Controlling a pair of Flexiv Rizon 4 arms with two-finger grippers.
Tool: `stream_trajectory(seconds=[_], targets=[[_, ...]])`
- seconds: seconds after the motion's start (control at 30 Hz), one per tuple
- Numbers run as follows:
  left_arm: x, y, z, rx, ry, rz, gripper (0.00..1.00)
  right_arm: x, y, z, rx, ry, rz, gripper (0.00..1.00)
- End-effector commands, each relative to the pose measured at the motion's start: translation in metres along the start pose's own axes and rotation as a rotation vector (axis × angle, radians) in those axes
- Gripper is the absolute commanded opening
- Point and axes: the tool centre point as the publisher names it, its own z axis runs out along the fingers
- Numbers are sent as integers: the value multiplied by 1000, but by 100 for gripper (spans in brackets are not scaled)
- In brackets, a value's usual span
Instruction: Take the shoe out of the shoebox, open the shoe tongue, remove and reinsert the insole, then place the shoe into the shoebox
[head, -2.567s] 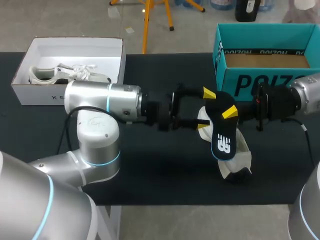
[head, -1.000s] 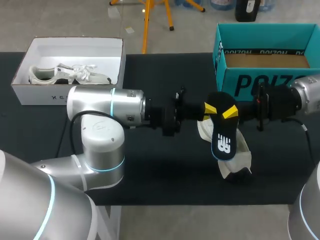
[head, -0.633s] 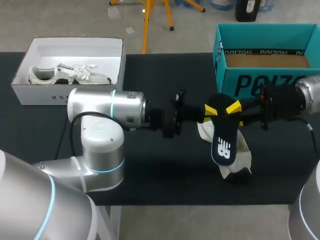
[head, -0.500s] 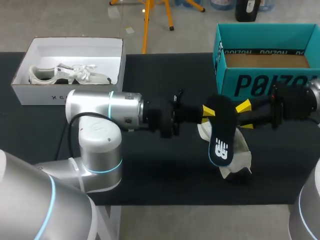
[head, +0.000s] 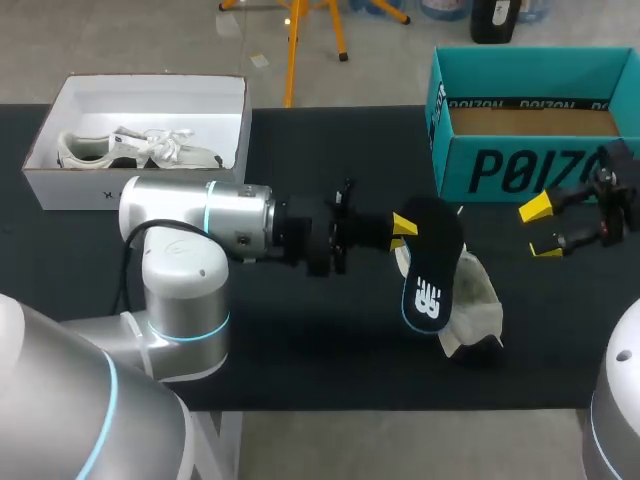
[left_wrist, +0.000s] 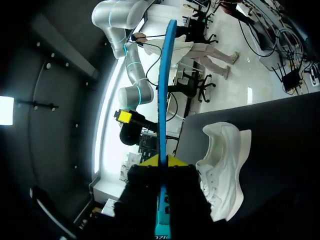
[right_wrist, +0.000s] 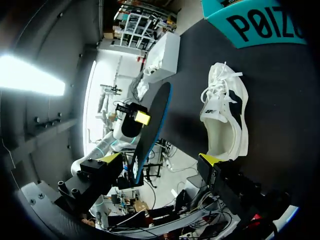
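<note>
My left gripper (head: 398, 226) is shut on the toe end of the black insole (head: 430, 265), which hangs above the white shoe (head: 472, 303) lying on the black table. In the left wrist view the insole (left_wrist: 163, 85) shows edge-on with its blue rim, clamped between the yellow fingertips (left_wrist: 176, 160), and the shoe (left_wrist: 222, 170) lies beside it. My right gripper (head: 540, 229) stands open to the right of the insole, in front of the teal shoebox (head: 530, 165), holding nothing. From the right wrist, the insole (right_wrist: 150, 130) is ahead of my open right gripper (right_wrist: 160, 158), apart from it, with the shoe (right_wrist: 222, 120) beside.
A white box (head: 140, 110) at the back left holds another white shoe (head: 140, 148). The teal shoebox's open top (head: 530, 121) shows a brown bottom. The black table (head: 300, 330) has bare surface in front of the shoe.
My right gripper opened, let go of the insole and drew back to the right. My left gripper closed on the insole, which shifted a little left and down.
</note>
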Motion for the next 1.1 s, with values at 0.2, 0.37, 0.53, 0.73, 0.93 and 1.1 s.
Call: stream_trajectory(seconds=[0.2,0.37,0.53,0.73,0.93,1.1], targets=[[-4,-1,10,-4,18,-15,0,2,-9,-4,51,-69,-151,100],[-3,-2,12,10,21,-32,0,-11,-26,-17,66,-244,-381,100],[3,-1,14,19,27,-59,0,-22,-32,-33,48,-353,-471,100],[8,0,18,20,38,-78,0,-19,-22,-66,72,-459,-515,100],[10,2,20,18,41,-83,0,-9,-12,-93,144,-599,-504,100],[12,3,20,14,43,-88,0,-12,-10,-103,203,-657,-498,100]])
